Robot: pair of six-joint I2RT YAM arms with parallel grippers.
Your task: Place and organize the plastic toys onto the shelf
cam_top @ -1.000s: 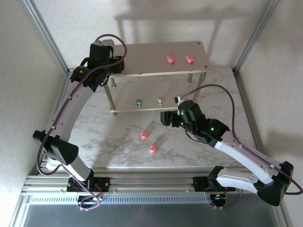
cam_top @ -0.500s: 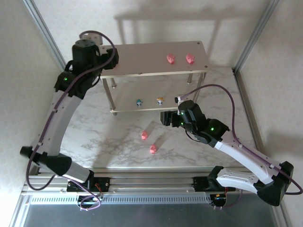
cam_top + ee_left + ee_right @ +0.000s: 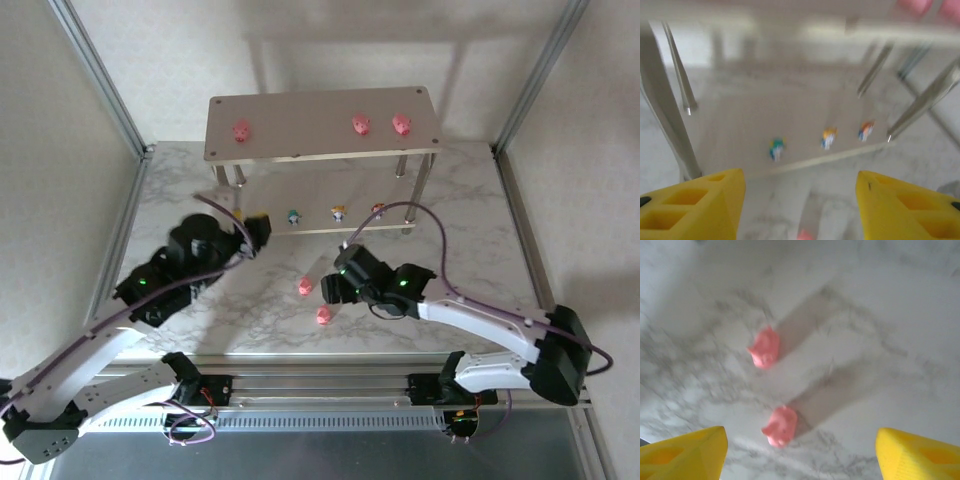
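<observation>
The left pincer (image 3: 800,210), open and empty, has backed off the shelf (image 3: 310,110), leaving a third pig (image 3: 241,131) ahead. The right pincer (image 3: 800,452), likewise open and empty, now hovers above two remaining pigs (image 3: 764,347) (image 3: 780,426).

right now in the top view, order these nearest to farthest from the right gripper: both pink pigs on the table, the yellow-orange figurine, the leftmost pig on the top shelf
From the right gripper:
1. Far table pig and near table pig, right beside it; too close to call.
2. Yellow-orange figurine, on the lower board.
3. Leftmost pig, top board, far left.
</observation>
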